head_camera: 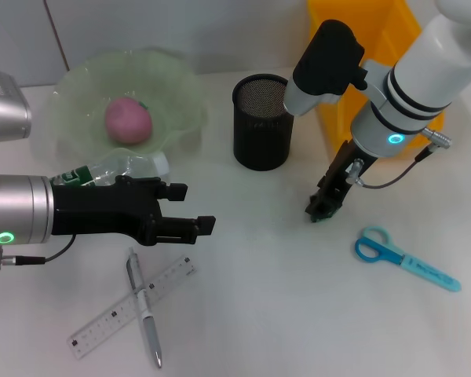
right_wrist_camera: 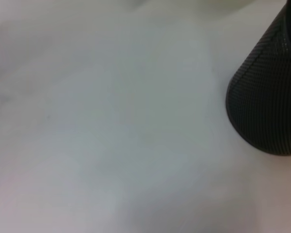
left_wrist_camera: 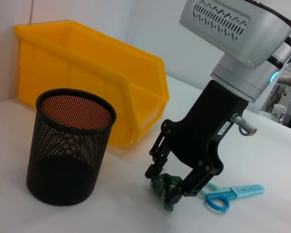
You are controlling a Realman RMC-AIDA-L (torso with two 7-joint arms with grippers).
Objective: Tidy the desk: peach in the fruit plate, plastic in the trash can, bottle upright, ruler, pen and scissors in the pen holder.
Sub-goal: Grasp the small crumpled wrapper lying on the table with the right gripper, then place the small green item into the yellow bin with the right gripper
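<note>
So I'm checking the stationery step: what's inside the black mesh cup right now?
The mesh cup looks empty in its upper part; its bottom is hidden. Scissors, ruler and pen lie on the desk.

You see a black wire-mesh pen holder (head_camera: 261, 122), matt; a glossy yellow plastic bin (left_wrist_camera: 92, 77); a translucent pale-green fruit plate (head_camera: 180, 102), smooth and shiny; a matt pink peach (head_camera: 127, 120); a clear plastic ruler (head_camera: 122, 310); a silvery metallic-looking pen (head_camera: 145, 310); scissors (head_camera: 404, 258) with smooth blue plastic handles; crumpled glossy green plastic (left_wrist_camera: 166, 186).
</note>
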